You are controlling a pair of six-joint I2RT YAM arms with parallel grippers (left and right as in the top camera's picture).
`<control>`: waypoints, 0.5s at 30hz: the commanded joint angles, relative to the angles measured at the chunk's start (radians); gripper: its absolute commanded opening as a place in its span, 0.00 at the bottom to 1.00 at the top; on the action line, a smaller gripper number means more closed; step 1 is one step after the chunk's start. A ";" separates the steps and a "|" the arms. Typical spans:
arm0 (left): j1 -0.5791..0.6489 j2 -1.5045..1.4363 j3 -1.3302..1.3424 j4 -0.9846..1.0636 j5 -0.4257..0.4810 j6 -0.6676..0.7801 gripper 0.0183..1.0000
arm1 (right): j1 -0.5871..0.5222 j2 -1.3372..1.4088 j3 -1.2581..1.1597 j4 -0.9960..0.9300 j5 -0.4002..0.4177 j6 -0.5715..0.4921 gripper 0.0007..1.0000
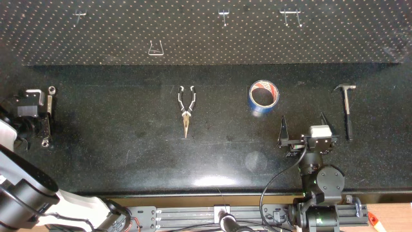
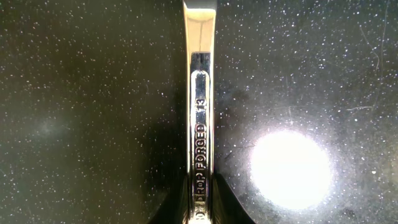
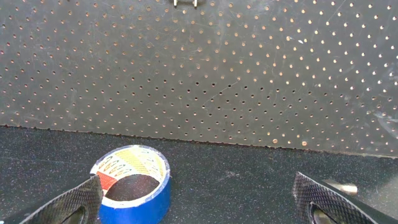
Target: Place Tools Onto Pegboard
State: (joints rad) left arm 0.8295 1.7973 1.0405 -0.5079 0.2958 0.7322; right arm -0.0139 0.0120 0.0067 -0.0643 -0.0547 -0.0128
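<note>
A silver wrench (image 1: 47, 122) lies on the black table at the far left. My left gripper (image 1: 40, 109) sits low over it. In the left wrist view the wrench (image 2: 200, 93) runs between the two dark fingers, which press against its shaft, so the left gripper (image 2: 200, 190) is shut on it. My right gripper (image 1: 304, 132) stands open near the front right, nothing between its fingers (image 3: 71, 202). A blue tape roll (image 3: 132, 183) lies just ahead of it, toward the pegboard (image 1: 206, 32). Needle-nose pliers (image 1: 187, 113) lie mid-table and a hammer (image 1: 347, 111) at the right.
The perforated pegboard (image 3: 217, 74) spans the back, carrying several metal hooks (image 1: 291, 14) and a triangular wire holder (image 1: 155, 48). The hammer's head (image 3: 341, 187) peeks past the right finger. Bare black tabletop (image 1: 116, 148) lies between the tools.
</note>
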 commanded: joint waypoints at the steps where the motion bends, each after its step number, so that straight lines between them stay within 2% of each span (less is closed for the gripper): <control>1: 0.001 0.026 0.014 0.000 -0.008 -0.003 0.02 | -0.005 -0.010 -0.003 -0.006 -0.006 0.012 0.99; 15: 0.001 0.006 0.014 -0.016 -0.003 -0.004 0.01 | -0.005 -0.010 -0.003 -0.006 -0.006 0.012 0.99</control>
State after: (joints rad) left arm 0.8295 1.7973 1.0405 -0.5095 0.2958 0.7322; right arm -0.0139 0.0120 0.0067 -0.0643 -0.0547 -0.0128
